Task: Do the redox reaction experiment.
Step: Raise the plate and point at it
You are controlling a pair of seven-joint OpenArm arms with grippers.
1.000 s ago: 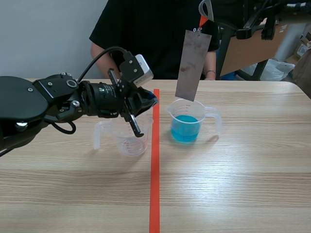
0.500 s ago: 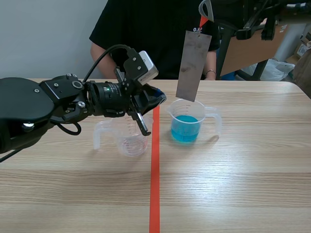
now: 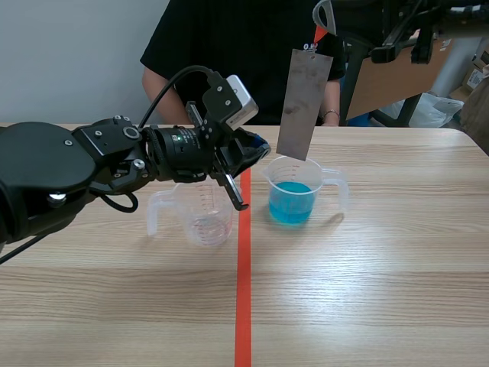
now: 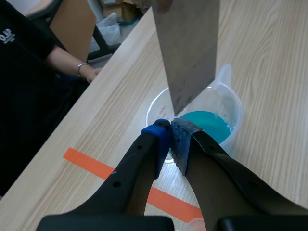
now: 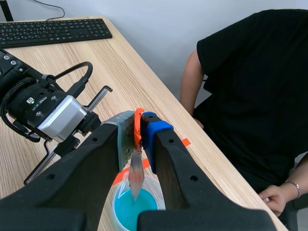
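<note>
A grey metal sheet (image 3: pixel 304 103) hangs upright by an orange tag, its lower edge just above the clear beaker of blue liquid (image 3: pixel 293 193). My right gripper (image 3: pixel 324 17) is shut on the tag at the scene's top. In the right wrist view the gripper (image 5: pixel 138 131) pinches the tag, with the sheet (image 5: pixel 136 175) edge-on over the blue beaker (image 5: pixel 131 210). My left gripper (image 3: pixel 257 148) is shut on nothing, just left of that beaker's rim. From the left wrist, its tips (image 4: pixel 169 137) meet in front of the sheet (image 4: pixel 188 48) and blue beaker (image 4: pixel 208 124). An empty clear beaker (image 3: pixel 200 215) stands under the left arm.
An orange-red tape line (image 3: pixel 244 267) runs down the table's middle. A person in a black shirt (image 3: pixel 229 53) sits across the table, one hand (image 3: pixel 329 117) resting near the far edge. A keyboard (image 5: pixel 53 31) lies far off on the table.
My left gripper has moved right and a little up, from over the empty beaker toward the blue beaker's rim. The sheet and right gripper have stayed put.
</note>
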